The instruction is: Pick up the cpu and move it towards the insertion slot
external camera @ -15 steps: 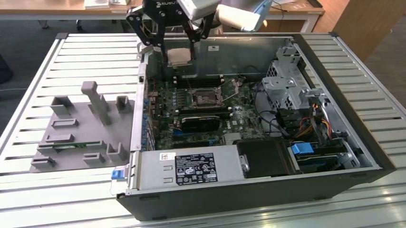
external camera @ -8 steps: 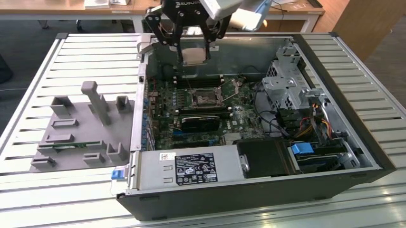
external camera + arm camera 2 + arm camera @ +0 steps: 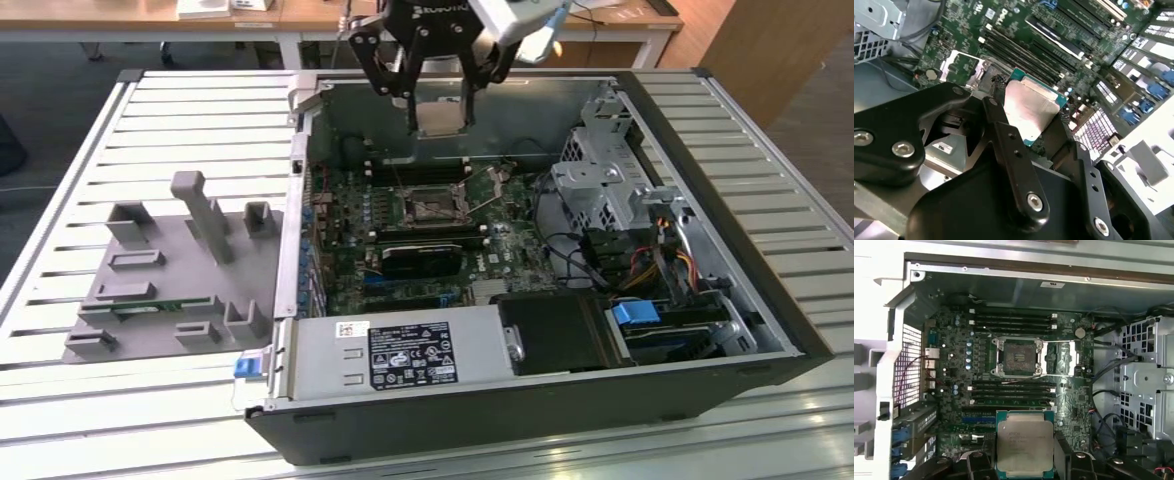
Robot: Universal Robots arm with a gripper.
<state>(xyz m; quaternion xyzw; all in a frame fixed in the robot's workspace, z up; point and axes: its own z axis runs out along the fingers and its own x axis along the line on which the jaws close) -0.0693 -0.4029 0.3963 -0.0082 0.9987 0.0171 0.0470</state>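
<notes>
Cpu (image 3: 1024,447) above insertion slot (image 3: 1017,356), memory slots (image 3: 1013,320) alongside

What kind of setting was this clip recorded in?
Probably a lab or workshop bench for computer assembly: an open computer case lies on a slatted table beside a grey tray, while the gripper holds the cpu above the motherboard.
</notes>
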